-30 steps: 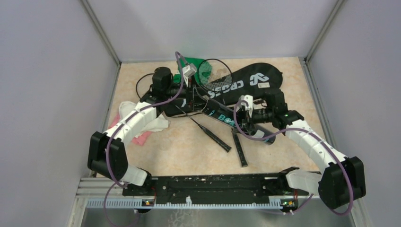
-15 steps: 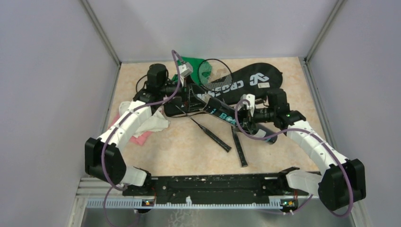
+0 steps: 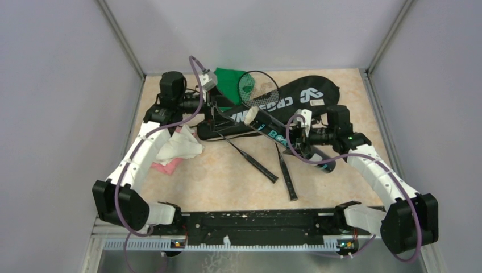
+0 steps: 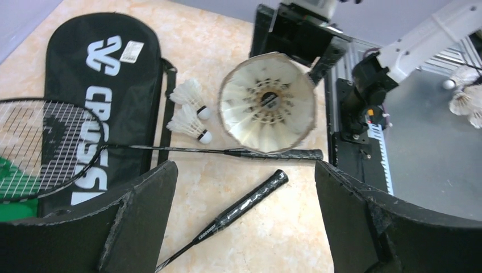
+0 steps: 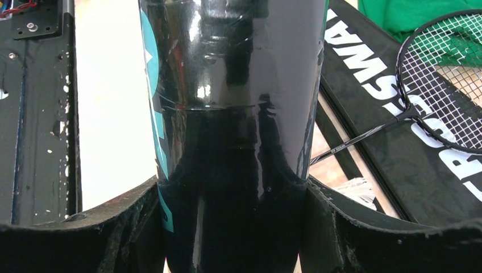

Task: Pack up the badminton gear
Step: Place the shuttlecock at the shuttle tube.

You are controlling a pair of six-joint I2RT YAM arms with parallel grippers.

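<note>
Shuttlecocks are the job right now, and the tube is waiting for them. Nearest the arms, two racket handles lie on the bare table, untouched. Just beyond, right of the middle, the right gripper is clamped around the black tube, which slants towards the far-left corner. Its wrist view has both pads pressed on the glossy wall. Seen from the left wrist, white feathers fill the tube's mouth, so I'd judge some are already in. The left gripper faces that opening, jaws spread wide with nothing between them.

Farther out, two loose shuttlecocks lie side by side next to the strap of the CROSSWAY bag, which runs along the far edge. A racket shaft passes just beside the lower one, and its head overlaps the bag and the green cloth.

To do it well, the right arm should keep the mouth steady and turned to the left. The left gripper should drop on one shuttlecock at a time, close gently near the cork so the feathers aren't crushed, and stay clear of that shaft. Feed it cork first, square to the mouth, so it nests in the stack
</note>
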